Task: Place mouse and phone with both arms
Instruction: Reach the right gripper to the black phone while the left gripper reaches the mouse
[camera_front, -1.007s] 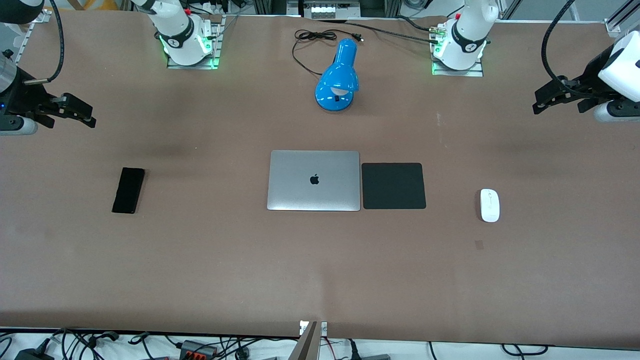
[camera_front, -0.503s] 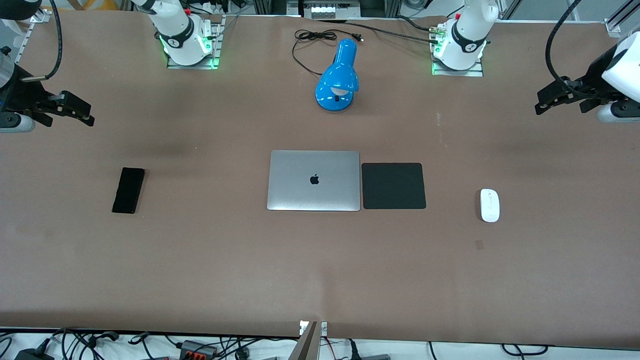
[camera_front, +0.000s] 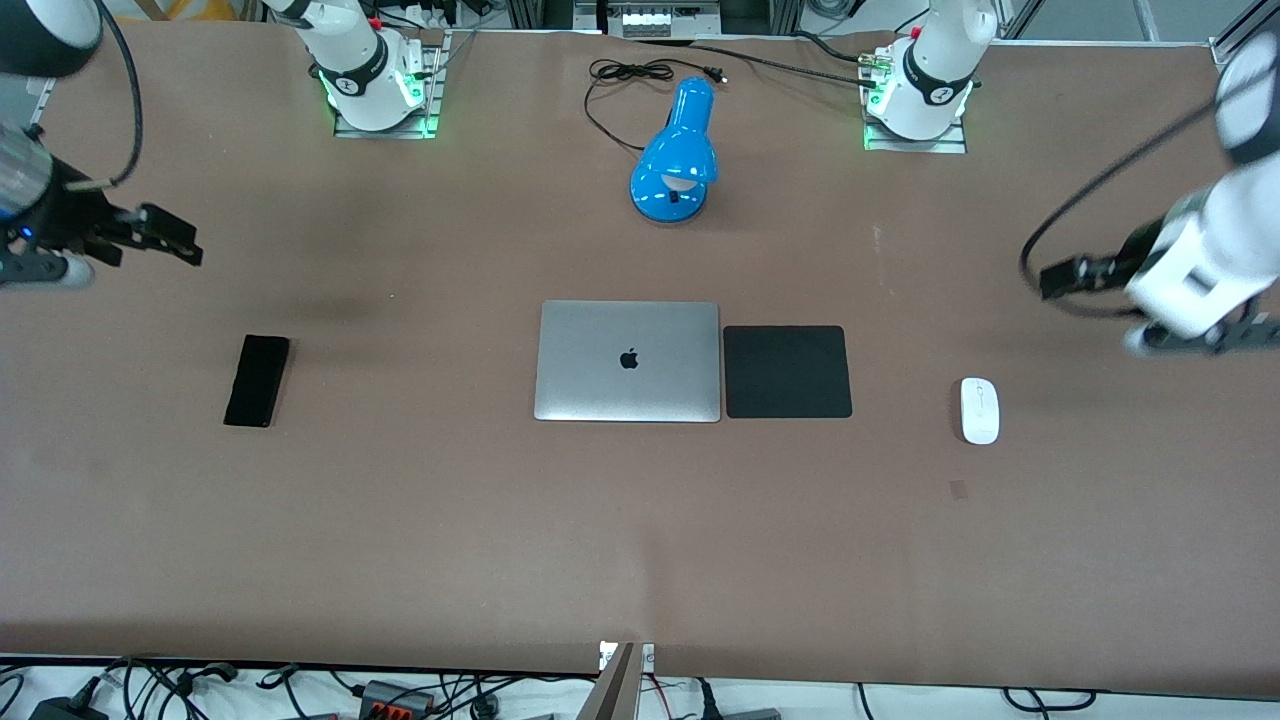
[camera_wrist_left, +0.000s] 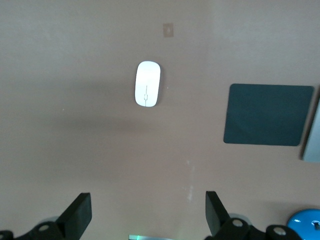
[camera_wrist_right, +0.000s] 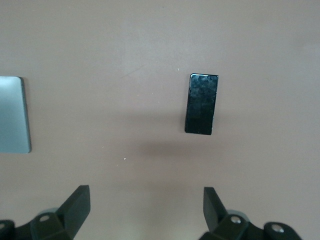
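The white mouse (camera_front: 980, 410) lies on the brown table toward the left arm's end, beside the black mouse pad (camera_front: 787, 371). It also shows in the left wrist view (camera_wrist_left: 147, 90). My left gripper (camera_front: 1062, 277) is up in the air over bare table near the mouse, open and empty (camera_wrist_left: 146, 216). The black phone (camera_front: 257, 380) lies flat toward the right arm's end and shows in the right wrist view (camera_wrist_right: 202, 104). My right gripper (camera_front: 172, 240) is up in the air over bare table near the phone, open and empty (camera_wrist_right: 146, 210).
A closed silver laptop (camera_front: 628, 361) lies mid-table next to the mouse pad. A blue desk lamp (camera_front: 676, 158) with a black cord (camera_front: 620, 85) lies between the arm bases (camera_front: 380, 95) (camera_front: 915, 105). A small tape mark (camera_front: 958, 488) sits nearer the camera than the mouse.
My left arm has swung in over the table toward the mouse. My right gripper has shifted slightly toward the phone. Mouse and phone have not moved.
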